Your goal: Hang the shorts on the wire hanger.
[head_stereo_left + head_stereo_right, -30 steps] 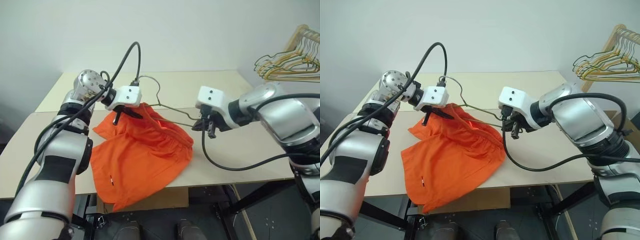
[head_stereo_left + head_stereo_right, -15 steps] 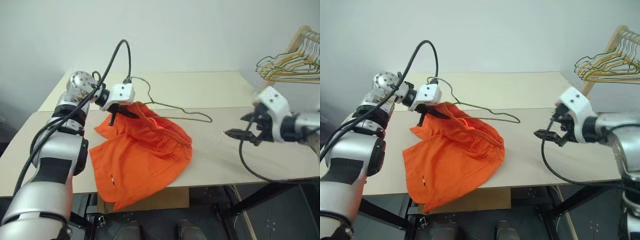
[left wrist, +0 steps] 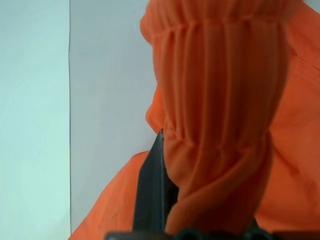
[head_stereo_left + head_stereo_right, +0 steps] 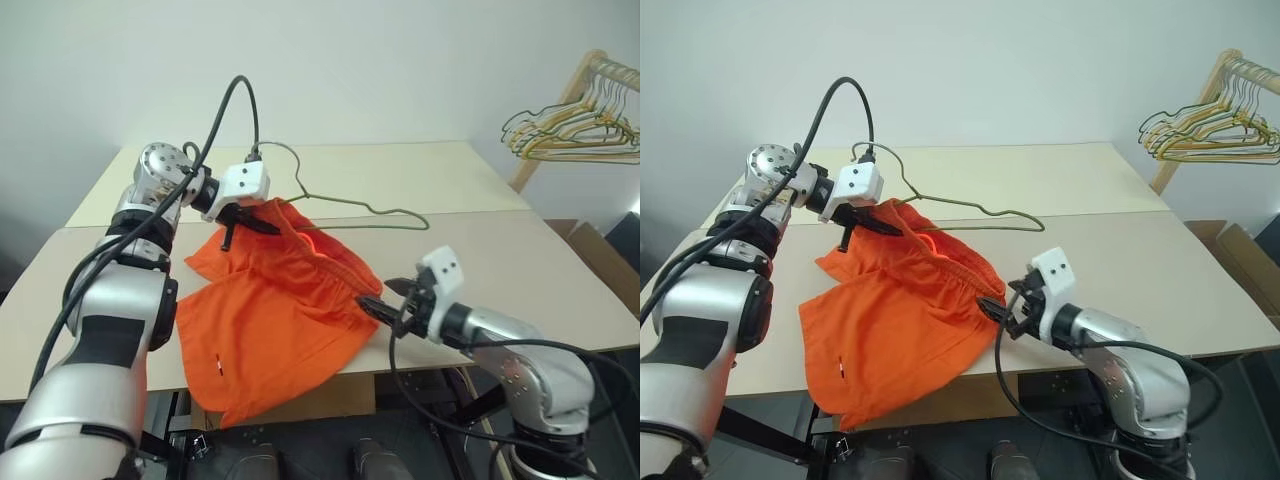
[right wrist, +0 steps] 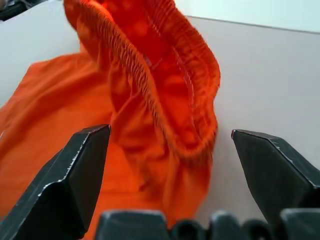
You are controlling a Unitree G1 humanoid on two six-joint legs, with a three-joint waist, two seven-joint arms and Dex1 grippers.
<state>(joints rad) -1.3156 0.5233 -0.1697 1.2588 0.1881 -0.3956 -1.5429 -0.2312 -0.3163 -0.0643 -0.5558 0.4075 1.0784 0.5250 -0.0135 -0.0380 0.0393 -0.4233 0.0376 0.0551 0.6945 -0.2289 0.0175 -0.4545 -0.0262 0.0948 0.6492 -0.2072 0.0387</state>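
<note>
Left gripper [image 4: 243, 222] pinches the shorts' [image 4: 275, 325] waistband (hanger [image 4: 345, 203] threaded inside). Right gripper [image 4: 378, 311], fingers wide apart, faces the waistband near the table's [image 4: 500, 265] front edge.

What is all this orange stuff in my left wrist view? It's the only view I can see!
Observer: That's the shorts. Your left gripper is shut on their waistband, holding it up off the table.
Operator: Where's the hanger?
Observer: The hanger pokes out of the shorts to the right, with its hook up beside your left gripper.
Operator: What's my other gripper doing?
Observer: The right gripper is open, pointing at the waistband's near end.
</note>
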